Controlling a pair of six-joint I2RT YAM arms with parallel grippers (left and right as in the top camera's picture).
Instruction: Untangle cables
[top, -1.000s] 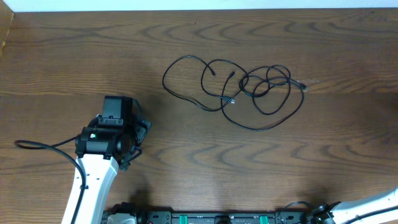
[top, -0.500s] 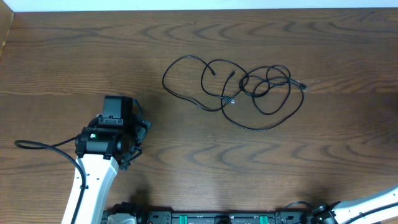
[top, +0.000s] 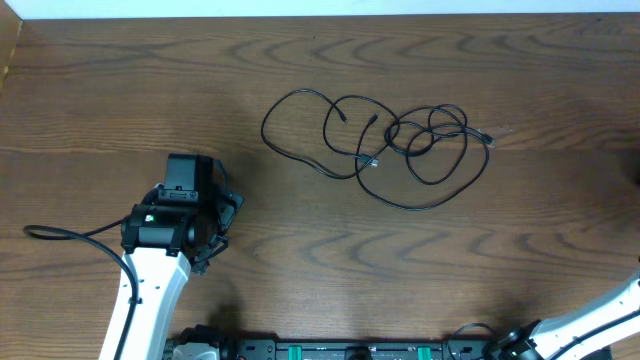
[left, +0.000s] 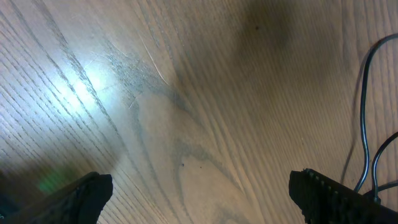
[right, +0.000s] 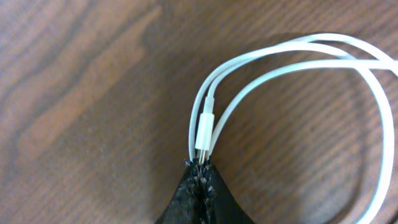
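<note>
Right gripper (right: 200, 177): pinched shut on white cord (right: 204, 127) at its plug; arm (top: 600, 315) newly shifted at near right corner, cord still on the table. Left gripper (left: 199, 186): wide open, empty. Black cords (top: 398, 133): unmoved tangle toward far edge.

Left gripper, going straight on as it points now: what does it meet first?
Likely the bare brown wooden table; depth is unclear. The thin black cables sit beside the line of the open left gripper.

The white cord (right: 203, 127) runs off the right wrist view; the black cables (left: 362, 124), off the left wrist view.
</note>
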